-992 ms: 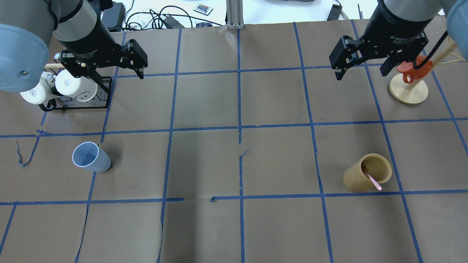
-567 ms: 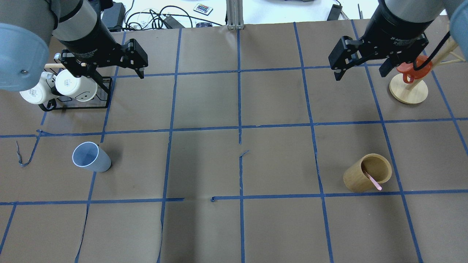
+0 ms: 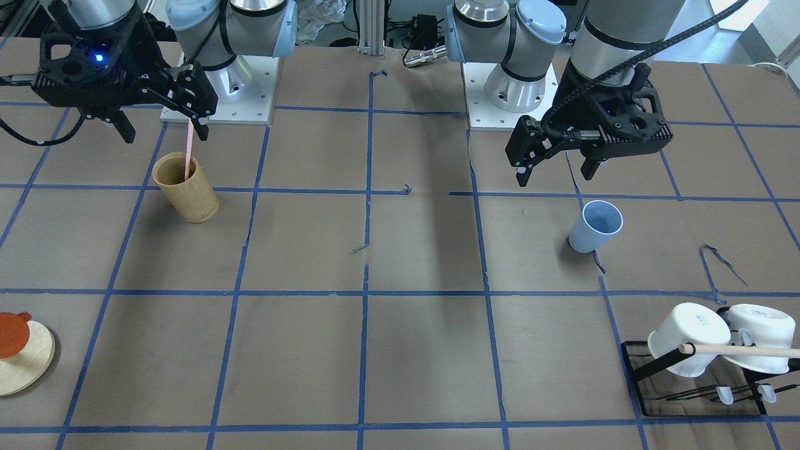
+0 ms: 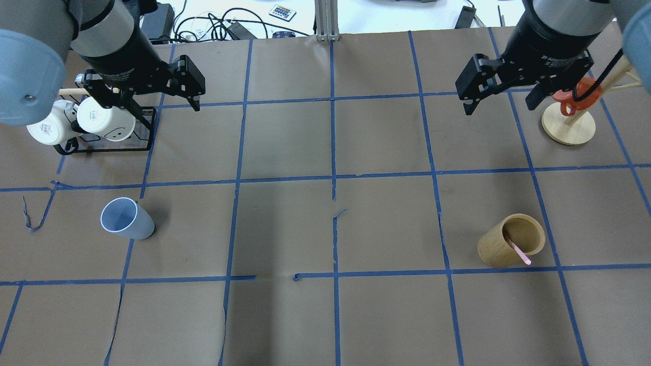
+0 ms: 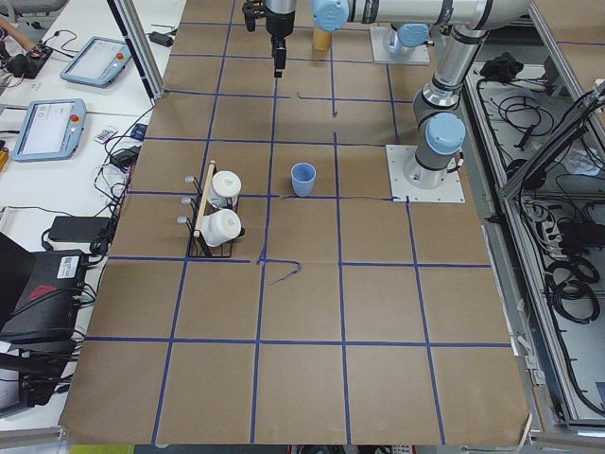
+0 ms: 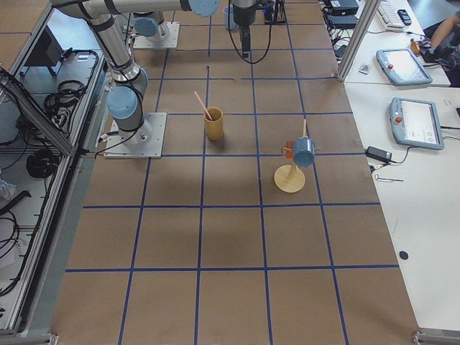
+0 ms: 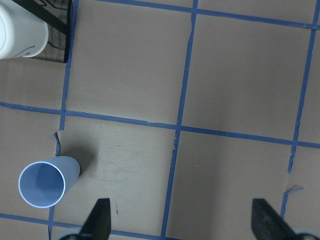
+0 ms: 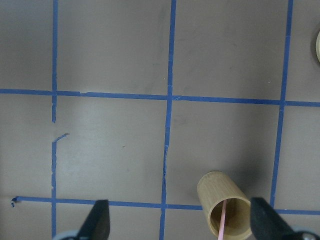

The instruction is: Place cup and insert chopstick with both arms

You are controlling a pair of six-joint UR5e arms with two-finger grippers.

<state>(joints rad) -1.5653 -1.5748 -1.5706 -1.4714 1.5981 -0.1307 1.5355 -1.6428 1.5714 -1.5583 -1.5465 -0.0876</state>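
The light-blue cup (image 4: pixel 127 219) stands upright on the left half of the table; it also shows in the front view (image 3: pixel 595 226) and the left wrist view (image 7: pixel 47 181). The pink chopstick (image 4: pixel 519 252) leans inside the tan bamboo cup (image 4: pixel 501 254) on the right half, and shows in the front view (image 3: pixel 187 149) and the right wrist view (image 8: pixel 223 221). My left gripper (image 4: pixel 152 104) hangs open and empty high above the table, beyond the blue cup. My right gripper (image 4: pixel 498 107) hangs open and empty, high and beyond the bamboo cup.
A black wire rack (image 4: pixel 107 150) with two white mugs and a wooden dowel stands at the far left, under my left arm. A round wooden stand (image 4: pixel 568 127) with a red-orange cup stands at the far right.
My right gripper has hardly moved. The left gripper, the blue cup and the chopstick have hardly moved.
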